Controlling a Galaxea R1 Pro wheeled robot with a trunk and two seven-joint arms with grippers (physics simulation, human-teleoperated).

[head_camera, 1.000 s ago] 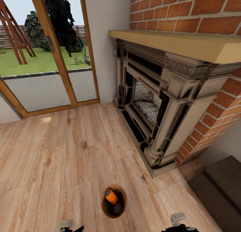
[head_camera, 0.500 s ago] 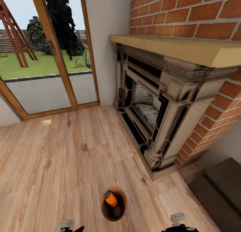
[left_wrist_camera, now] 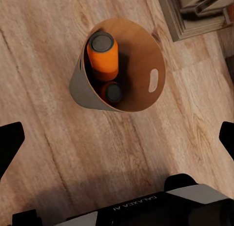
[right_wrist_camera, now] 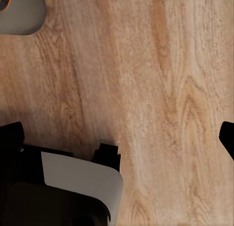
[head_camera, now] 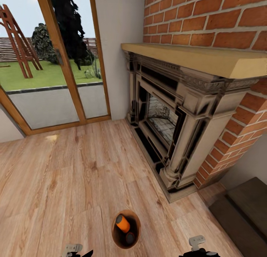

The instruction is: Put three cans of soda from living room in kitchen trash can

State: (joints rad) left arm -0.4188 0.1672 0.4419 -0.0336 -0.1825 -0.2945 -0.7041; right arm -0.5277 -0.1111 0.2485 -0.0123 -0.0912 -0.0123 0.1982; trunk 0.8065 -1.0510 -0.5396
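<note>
The bin stands on the wood floor near the fireplace, holding two visible cans; a third is perhaps hidden. Both grippers, left and right, gape wide, empty. Next likely: tilting the view further up.

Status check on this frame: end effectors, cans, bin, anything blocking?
Both end effectors open, empty. Two soda cans visible inside the bin, standing on living-room wood floor. Fireplace ahead-right, apart from bin.

Brown bin upright on wood floor, two orange soda cans inside, tilted
</note>
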